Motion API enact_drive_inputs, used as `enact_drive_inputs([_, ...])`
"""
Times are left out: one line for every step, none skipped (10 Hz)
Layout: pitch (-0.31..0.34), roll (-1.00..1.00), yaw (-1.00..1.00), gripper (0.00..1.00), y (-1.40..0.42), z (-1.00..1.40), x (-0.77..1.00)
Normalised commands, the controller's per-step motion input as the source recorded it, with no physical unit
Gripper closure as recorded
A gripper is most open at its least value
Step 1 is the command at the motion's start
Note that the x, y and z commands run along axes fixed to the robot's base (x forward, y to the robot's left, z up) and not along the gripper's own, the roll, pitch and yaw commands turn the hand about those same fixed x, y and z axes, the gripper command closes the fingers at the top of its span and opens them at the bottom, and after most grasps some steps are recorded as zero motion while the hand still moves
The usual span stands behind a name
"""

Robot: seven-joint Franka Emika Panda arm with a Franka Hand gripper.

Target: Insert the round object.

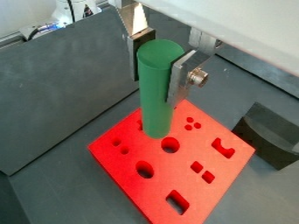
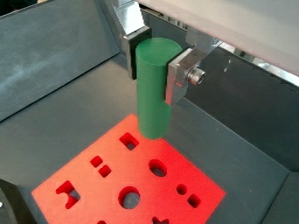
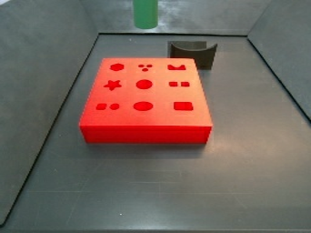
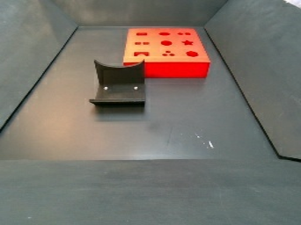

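My gripper (image 1: 156,74) is shut on the round object, a slim green peg (image 1: 156,101), which it holds upright between its silver fingers (image 1: 183,77). Both wrist views show this; in the second one the gripper (image 2: 156,70) grips the peg (image 2: 153,101) near its upper end. The peg hangs in the air above the red block (image 1: 181,175), clear of its top. The block (image 2: 128,179) has several cut-out holes, among them round ones (image 1: 170,145). In a side view only the peg's lower part (image 3: 145,13) shows, high behind the red block (image 3: 145,96); the gripper is out of frame there.
A dark grey curved block (image 3: 192,52) stands on the floor beside the red block; it also shows in a wrist view (image 1: 271,131) and in a side view (image 4: 118,83). Grey walls (image 3: 49,82) enclose the floor. The red block (image 4: 166,51) sits near the far wall.
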Motion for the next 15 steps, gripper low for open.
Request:
enact_drive_inputs([-0.021,0.16,0.12,1.00,0.10,-0.25,0.15])
enact_drive_inputs([0.000,0.19,0.17,1.00,0.28,-0.23,0.33])
enact_drive_inputs([0.009,0.23,0.11,1.00,0.41,-0.16,0.45])
enact_drive_inputs([0.000,0.20,0.10,1.00,0.47,-0.24,0.41])
enact_drive_inputs([-0.011,0.06,0.10,1.00,0.52,-0.38,0.39])
enact_drive_inputs([-0.074,-0.02,0.07,1.00,0.63,-0.50,0.27])
enact_drive_inputs([-0.093,-0.10,0.02,1.00,0.67,-0.74,0.00])
enact_drive_inputs([-0.037,-0.22,0.00,1.00,0.65,-0.73,-0.24])
enact_drive_inputs([0.000,-0.38,-0.21,1.00,0.43,-0.47,-0.53])
enact_drive_inputs([-0.086,-0.49,-0.18,1.00,0.25,-0.20,-0.33])
enact_drive_inputs([-0.147,-0.46,-0.02,1.00,0.13,-0.19,-0.07])
enact_drive_inputs([-0.187,-0.31,0.02,1.00,0.00,-0.36,0.00])
enact_drive_inputs([-0.171,-0.08,0.00,1.00,-0.09,-0.40,0.00])
enact_drive_inputs([-0.116,0.02,0.00,1.00,-0.18,-0.38,0.03])
enact_drive_inputs([-0.037,0.18,0.00,1.00,-0.23,-0.30,0.00])
